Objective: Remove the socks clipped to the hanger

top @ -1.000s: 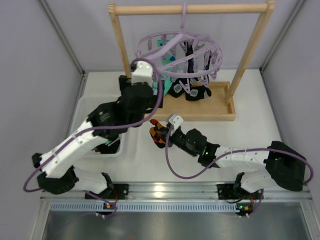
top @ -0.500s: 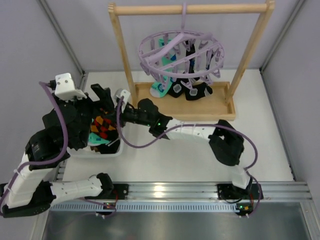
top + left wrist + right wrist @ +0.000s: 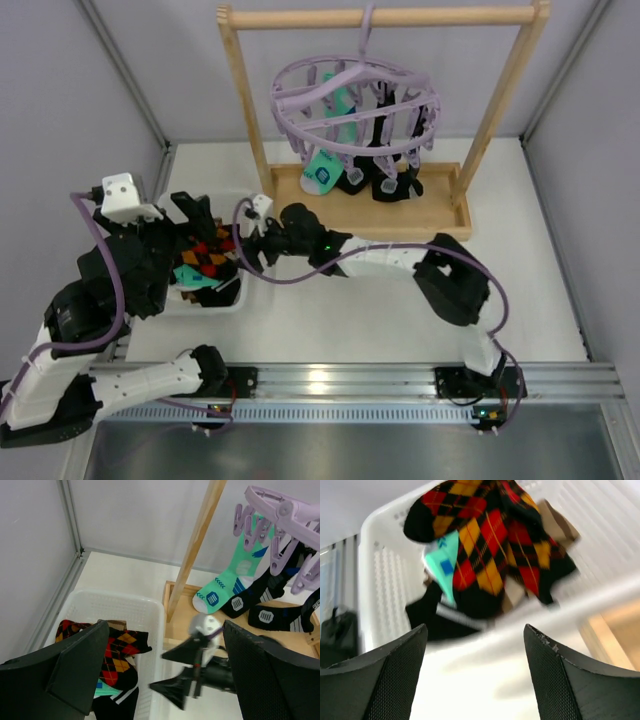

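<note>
The hanger (image 3: 285,510) is lavender, clips and hook alike; the rack (image 3: 400,17) is pale, unpainted wood. The hanging teal sock (image 3: 235,575) is mint with a white toe and heel, blue dashes and a dark blue logo patch. The black socks (image 3: 260,587) carry white logo patches and thin blue marks. The basket (image 3: 130,607) is white with a fine lattice pattern. The argyle sock (image 3: 495,540) has red, orange and yellow diamonds on black, crossed by thin lines. By it show a teal piece (image 3: 445,555) with a blue mark, a tan-brown sock (image 3: 557,525) and a black sock (image 3: 427,612) with a white stripe. The table (image 3: 350,320) is white
</note>
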Tool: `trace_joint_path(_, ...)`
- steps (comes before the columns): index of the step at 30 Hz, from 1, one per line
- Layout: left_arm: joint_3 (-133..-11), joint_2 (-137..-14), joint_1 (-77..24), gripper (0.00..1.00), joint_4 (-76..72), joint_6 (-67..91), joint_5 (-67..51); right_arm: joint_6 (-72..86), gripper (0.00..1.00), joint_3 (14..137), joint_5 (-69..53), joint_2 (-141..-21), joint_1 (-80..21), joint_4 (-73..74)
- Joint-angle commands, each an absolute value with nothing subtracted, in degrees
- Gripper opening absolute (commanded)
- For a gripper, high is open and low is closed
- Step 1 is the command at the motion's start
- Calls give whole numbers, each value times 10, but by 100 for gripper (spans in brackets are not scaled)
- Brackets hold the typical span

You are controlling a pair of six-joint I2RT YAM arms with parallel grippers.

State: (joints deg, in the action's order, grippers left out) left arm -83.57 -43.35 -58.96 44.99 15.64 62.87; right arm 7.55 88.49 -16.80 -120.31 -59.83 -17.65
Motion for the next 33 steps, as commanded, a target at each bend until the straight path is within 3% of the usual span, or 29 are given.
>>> trace_joint_path(1, -801, -418, -591, 98, 442, 166, 590, 83, 75, 770, -181, -1010, -569, -279)
trace_joint_path(7, -715, -371, -590, 98, 441, 166, 569, 90, 78, 447, -102, -781, -513, -293)
trace_joint_path(10, -678, -342, -591, 98, 440, 180, 576, 117, 77, 352, -67, -673, -439, -272)
trace_joint_path(16, -638, -319, -591, 98, 439, 202, 587, 74, 82, 328, 34, -578, -321, -194)
trace_joint_path(25, -613, -321, -591, 98, 439, 206, 583, 18, 81, 414, -25, -722, -183, -254)
trace_joint_path(33, -608, -324, -590, 98, 439, 202, 581, -15, 75, 442, -87, -851, -147, -366)
